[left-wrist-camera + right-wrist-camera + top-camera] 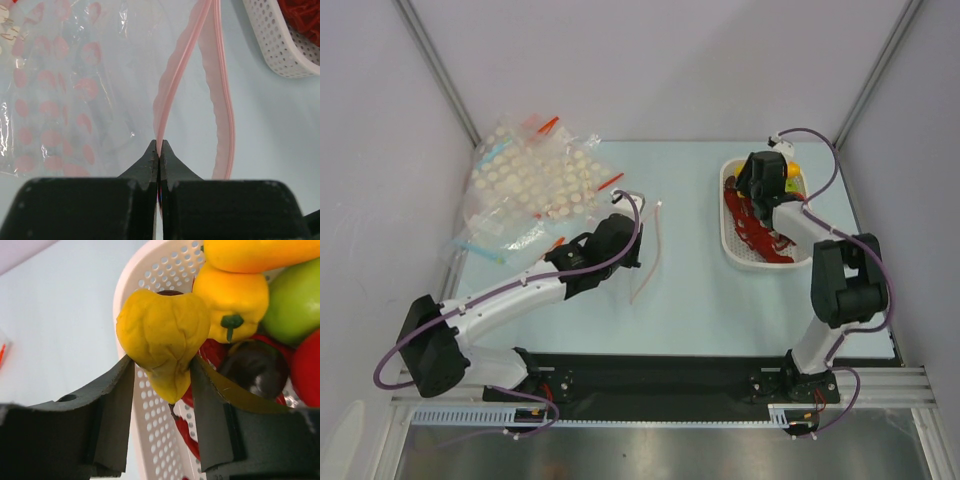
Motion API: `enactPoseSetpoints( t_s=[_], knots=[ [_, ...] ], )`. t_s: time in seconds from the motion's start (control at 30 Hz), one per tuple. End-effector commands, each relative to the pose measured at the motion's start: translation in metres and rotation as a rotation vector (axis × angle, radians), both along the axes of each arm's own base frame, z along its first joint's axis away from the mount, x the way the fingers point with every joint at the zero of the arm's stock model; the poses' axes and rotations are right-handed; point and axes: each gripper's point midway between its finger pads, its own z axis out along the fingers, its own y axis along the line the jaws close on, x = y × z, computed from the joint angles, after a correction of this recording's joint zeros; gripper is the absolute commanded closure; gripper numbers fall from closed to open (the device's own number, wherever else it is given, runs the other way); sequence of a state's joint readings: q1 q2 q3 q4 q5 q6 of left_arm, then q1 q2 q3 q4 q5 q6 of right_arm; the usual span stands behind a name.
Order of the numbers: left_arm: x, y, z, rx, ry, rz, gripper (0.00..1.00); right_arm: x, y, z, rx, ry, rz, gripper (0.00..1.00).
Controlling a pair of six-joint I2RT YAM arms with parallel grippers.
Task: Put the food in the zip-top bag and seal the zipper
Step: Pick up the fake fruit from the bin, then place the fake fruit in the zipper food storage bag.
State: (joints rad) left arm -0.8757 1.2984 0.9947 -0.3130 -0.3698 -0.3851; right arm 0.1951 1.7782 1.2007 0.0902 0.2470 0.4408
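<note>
My left gripper (pixel 159 150) is shut on one lip of the pinkish-red zipper (pixel 175 75) of the clear zip-top bag (pixel 125 100); the other lip (pixel 222 110) bows away, so the mouth gapes. From above the zipper (pixel 655 250) lies mid-table by the left gripper (pixel 636 222). My right gripper (pixel 162 375) is shut on a lumpy yellow toy food (pixel 162 335) over the white basket (pixel 155 270). In the basket lie a yellow bell pepper (pixel 235 302), mango (pixel 260 255), green apple (pixel 295 300), dark purple fruit (pixel 252 367), red apple (pixel 307 370) and red lobster (pixel 186 432).
A pile of clear bags printed with white dots (pixel 535 180) lies at the back left, just beyond the left arm. The white perforated basket (pixel 738 255) stands at the right, under the right gripper (pixel 762 183). Enclosure walls stand close on both sides.
</note>
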Motion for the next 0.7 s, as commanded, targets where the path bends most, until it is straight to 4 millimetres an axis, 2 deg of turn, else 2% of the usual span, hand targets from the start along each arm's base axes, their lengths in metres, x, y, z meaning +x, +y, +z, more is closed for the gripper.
enactPoseSetpoints(
  t_s=[0.0,0.03,0.07,0.13,0.23,0.4,0.5,0.57,0.67],
  knots=[
    [0.01,0.005,0.012,-0.001,-0.028,0.069,1.0,-0.013,-0.006,0.046,0.01,-0.116,-0.02,0.56],
    [0.011,0.006,0.011,-0.003,-0.022,0.083,1.0,-0.018,-0.006,0.048,0.016,-0.116,-0.02,0.56],
    [0.011,0.006,0.01,-0.004,-0.021,0.091,1.0,-0.026,-0.003,0.06,0.032,-0.135,-0.005,0.56],
    [0.011,0.007,0.01,-0.005,-0.016,0.106,1.0,-0.038,0.002,0.057,0.054,-0.129,0.027,0.55],
    [0.011,0.007,0.011,-0.014,-0.018,0.103,1.0,-0.067,0.026,0.073,0.113,-0.183,0.163,0.57],
    [0.01,0.005,0.012,-0.032,-0.037,0.079,1.0,-0.12,0.08,0.093,0.224,-0.249,0.399,0.61],
    [0.011,0.003,0.011,-0.02,-0.04,0.07,1.0,-0.162,0.117,0.105,0.3,-0.271,0.537,0.63],
    [0.013,0.004,0.008,0.0,-0.038,0.072,1.0,-0.205,0.151,0.123,0.314,-0.327,0.663,0.63],
    [0.014,0.008,0.004,0.019,-0.04,0.091,1.0,-0.232,0.166,0.126,0.261,-0.364,0.74,0.63]
  ],
)
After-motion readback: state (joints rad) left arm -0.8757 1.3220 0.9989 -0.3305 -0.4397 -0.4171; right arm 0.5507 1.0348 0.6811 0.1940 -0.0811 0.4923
